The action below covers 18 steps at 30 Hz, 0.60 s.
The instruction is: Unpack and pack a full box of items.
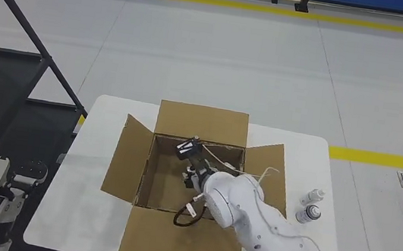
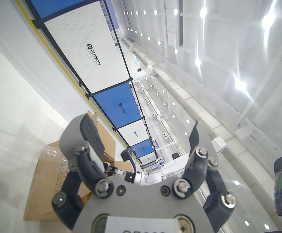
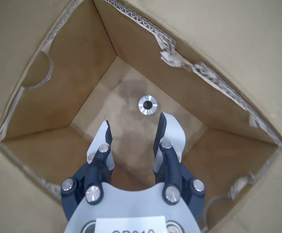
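I see the box (image 1: pixel 202 122) in the middle of the white table (image 1: pixel 94 188) with all four flaps folded out. Two small bottles (image 1: pixel 308 214) stand on the table at 3 o'clock of the box, apart from it and near the table's edge. A dark rack (image 1: pixel 6 100) stands on the floor at 9 o'clock of the table.

My right arm (image 1: pixel 250 220) comes in from about 5 o'clock and dips over the box's near wall into the inside. Down there the brown walls close round on every side, and part of the rim is torn and ragged. On the box floor lies one small metal ring (image 3: pixel 147 105), shiny, with a dark hole in its middle.

The right pincer (image 3: pixel 134 118) hangs inside the box above the floor, partly spread and holding nothing. The ring lies just beyond its tips, nearer one finger, and does not touch it.

The left pincer (image 2: pixel 141 123) is away from the box and points up at the ceiling lights. It is spread wide and empty, with nothing between its ribbed pads (image 2: pixel 90 130).
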Motion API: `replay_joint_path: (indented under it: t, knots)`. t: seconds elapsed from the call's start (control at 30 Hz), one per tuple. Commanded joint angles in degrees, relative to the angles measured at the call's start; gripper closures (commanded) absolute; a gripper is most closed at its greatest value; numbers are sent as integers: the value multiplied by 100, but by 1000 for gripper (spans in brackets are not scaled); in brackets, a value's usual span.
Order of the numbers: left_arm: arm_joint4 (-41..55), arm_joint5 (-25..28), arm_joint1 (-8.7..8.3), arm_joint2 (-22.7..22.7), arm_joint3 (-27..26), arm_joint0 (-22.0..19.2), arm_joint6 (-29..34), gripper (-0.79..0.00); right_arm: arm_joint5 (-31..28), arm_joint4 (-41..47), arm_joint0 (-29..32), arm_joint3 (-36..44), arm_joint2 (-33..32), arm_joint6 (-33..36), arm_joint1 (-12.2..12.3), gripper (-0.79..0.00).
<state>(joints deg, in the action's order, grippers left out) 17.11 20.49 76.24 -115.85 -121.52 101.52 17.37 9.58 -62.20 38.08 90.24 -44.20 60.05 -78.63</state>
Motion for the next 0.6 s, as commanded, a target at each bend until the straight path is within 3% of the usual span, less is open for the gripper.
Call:
replay_joint_path:
  t: [0.0, 0.17, 0.3, 0.43, 0.57]
  knots:
    - [0, 0, 0, 0, 0, 0, 0, -785, -337, -82, 480, 791, -499, 156, 167, -459]
    - [0, 0, 0, 0, 0, 0, 0, -785, -911, -406, 1820, 2689, -1775, 84, 511, -536]
    - [0, 0, 0, 0, 0, 0, 0, -785, -1077, -498, 3032, 3892, -3116, -374, 698, -717]
    - [0, 0, 0, 0, 0, 0, 0, -785, -1243, 22, 3965, 4253, -4784, -903, 794, -785]
    - [0, 0, 0, 0, 0, 0, 0, -785, -1656, 741, 4540, 3779, -6160, -1018, 854, -785]
